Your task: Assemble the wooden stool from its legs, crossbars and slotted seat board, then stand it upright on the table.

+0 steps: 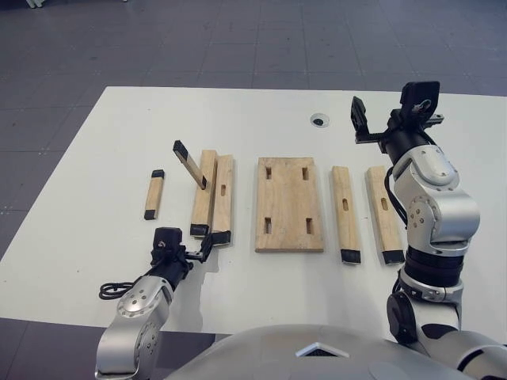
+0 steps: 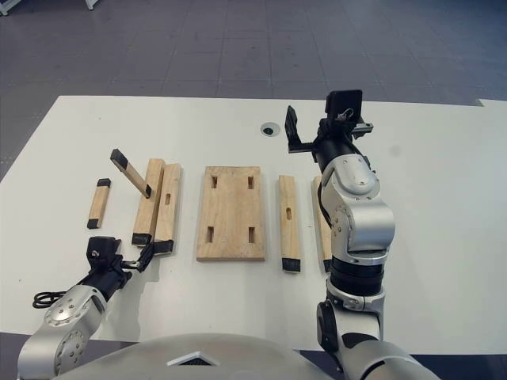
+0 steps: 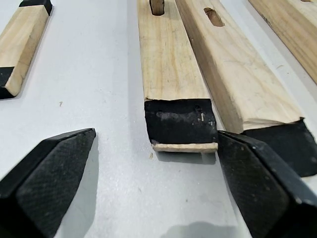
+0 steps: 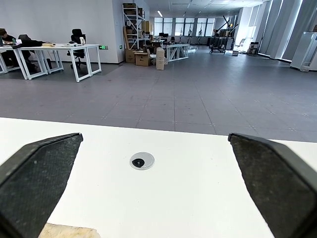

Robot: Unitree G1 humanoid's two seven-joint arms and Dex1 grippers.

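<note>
The slotted seat board (image 1: 289, 204) lies flat at the table's middle. Left of it two legs (image 1: 204, 194) (image 1: 223, 198) lie side by side, and a black-tipped crossbar (image 1: 190, 165) sticks up at a tilt from the outer leg's slot. A short crossbar (image 1: 154, 194) lies farther left. Two more legs (image 1: 345, 203) (image 1: 383, 204) lie right of the board. My left gripper (image 3: 153, 188) is open low over the table, its fingers on either side of the outer leg's black end (image 3: 181, 121). Raised above the table's far right, my right gripper (image 4: 156, 188) is open and holds nothing.
A round cable grommet (image 1: 318, 120) is set in the white table (image 1: 119, 142) beyond the board. A black cable loop (image 1: 115, 290) lies by the near edge beside my left arm. Grey floor lies beyond the far edge.
</note>
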